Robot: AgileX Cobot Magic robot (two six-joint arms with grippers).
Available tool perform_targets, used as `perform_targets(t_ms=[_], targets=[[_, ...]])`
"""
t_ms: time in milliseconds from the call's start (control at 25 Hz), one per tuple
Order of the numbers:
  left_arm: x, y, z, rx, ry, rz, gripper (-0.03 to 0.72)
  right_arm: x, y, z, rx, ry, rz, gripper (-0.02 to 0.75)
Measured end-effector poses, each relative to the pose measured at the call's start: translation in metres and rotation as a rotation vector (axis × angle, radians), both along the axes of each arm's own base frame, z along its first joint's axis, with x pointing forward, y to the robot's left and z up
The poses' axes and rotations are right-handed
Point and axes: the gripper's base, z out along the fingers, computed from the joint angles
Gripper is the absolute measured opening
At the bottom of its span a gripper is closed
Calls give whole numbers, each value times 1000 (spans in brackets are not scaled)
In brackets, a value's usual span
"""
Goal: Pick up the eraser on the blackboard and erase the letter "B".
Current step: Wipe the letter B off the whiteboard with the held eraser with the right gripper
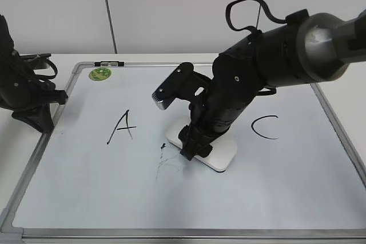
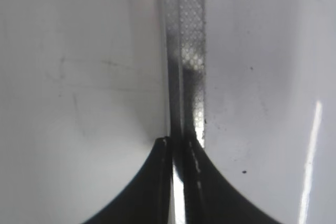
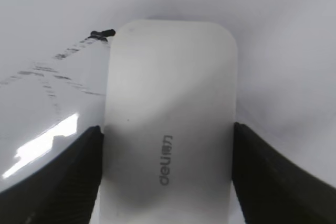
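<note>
Eraser [image 3: 170,124] lay flat on the blackboard [image 1: 86,187], clamped between the jaws of the right gripper [image 1: 194,147], beside the smeared remains of letter "B" [image 1: 166,161]. Left gripper [image 2: 178,145], jaws pressed together, rested over the board's left frame [image 2: 186,51].

You are looking at a black handwritten "A" [image 1: 121,127] sitting left of centre, its strokes leaning a little to the right. Well apart from it, on the right side, a black "C" [image 1: 265,127] is lying open toward the right. Up and to the left of the "A", a small round green sticker [image 1: 100,74] is showing, with a small dark fitting [image 1: 108,63] just beside it, too small for you to make out. A white table [image 1: 14,161] is showing at the left edge. Behind everything, a pale wall [image 1: 171,10] is running across, with two thin dark vertical seams [image 1: 108,10] dividing it.
</note>
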Motion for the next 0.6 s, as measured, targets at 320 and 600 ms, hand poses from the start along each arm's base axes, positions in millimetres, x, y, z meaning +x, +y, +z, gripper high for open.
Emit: perform_targets(t_ms=[320,600], targets=[[0,0,0,0,0,0,3,24,13,4,-19,14,-16,543],[0,0,0,0,0,0,3,32,22,4,-24,92,-11,543]])
